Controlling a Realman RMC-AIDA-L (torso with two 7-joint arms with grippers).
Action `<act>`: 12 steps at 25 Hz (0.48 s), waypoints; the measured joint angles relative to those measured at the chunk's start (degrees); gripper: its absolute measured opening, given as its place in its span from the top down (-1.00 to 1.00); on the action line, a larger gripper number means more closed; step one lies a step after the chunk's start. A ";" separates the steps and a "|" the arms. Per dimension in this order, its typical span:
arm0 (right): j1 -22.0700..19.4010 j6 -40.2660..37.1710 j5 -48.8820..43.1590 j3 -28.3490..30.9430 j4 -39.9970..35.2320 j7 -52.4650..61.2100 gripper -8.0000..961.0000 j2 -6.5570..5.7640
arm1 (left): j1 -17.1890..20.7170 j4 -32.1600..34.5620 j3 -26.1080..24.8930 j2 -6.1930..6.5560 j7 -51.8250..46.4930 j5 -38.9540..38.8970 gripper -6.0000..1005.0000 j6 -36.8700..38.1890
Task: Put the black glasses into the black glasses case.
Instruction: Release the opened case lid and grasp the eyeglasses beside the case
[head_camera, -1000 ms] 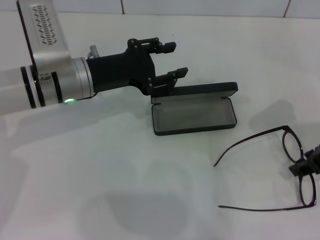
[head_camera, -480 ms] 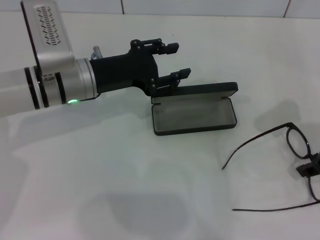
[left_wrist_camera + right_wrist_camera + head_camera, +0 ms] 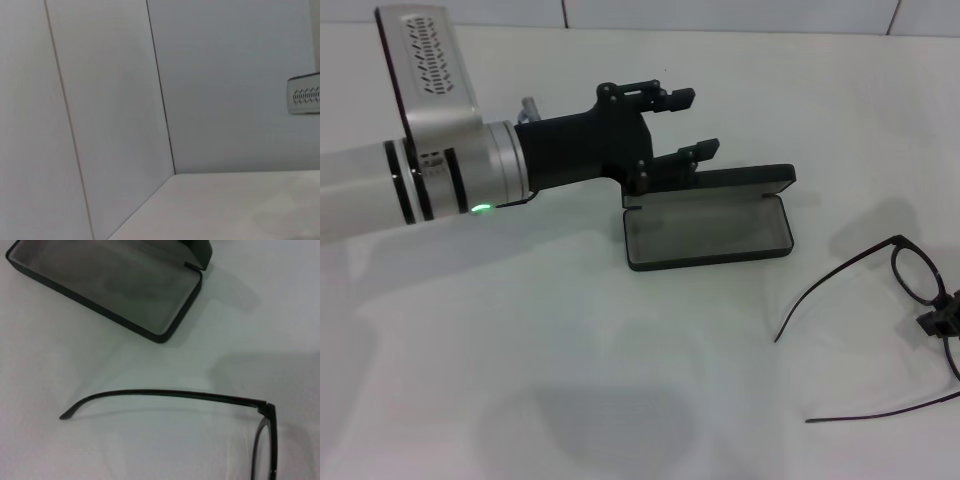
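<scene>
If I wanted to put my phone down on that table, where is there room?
The widest bare stretch is the near part of the table, in front of the open black glasses case and to the left of the black glasses. It is crowded behind the case, where the left gripper hangs over the lid, and at the right edge by the right gripper.

The black glasses case [image 3: 708, 228] lies open on the white surface, grey-lined tray facing up, lid raised behind it along the hinge. Its lid end sits just beside the lower finger of the left gripper [image 3: 692, 123]. The black glasses [image 3: 910, 310] lie well apart from that gripper, at the right gripper [image 3: 942, 322], which is closing on the frame front. Both slim temple arms are unfolded, extending toward the case side.
</scene>
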 joint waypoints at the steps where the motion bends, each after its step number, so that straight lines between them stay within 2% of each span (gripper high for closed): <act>1: 0.00 0.18 0.00 -0.02 0.12 -0.15 0.47 0.00 | -0.06 0.04 0.00 0.00 0.00 -0.02 -0.19 -0.02; 12: -0.04 4.76 0.70 -0.26 2.50 -1.64 0.59 0.15 | 0.45 2.03 0.00 -0.09 0.14 -0.02 -0.19 -0.43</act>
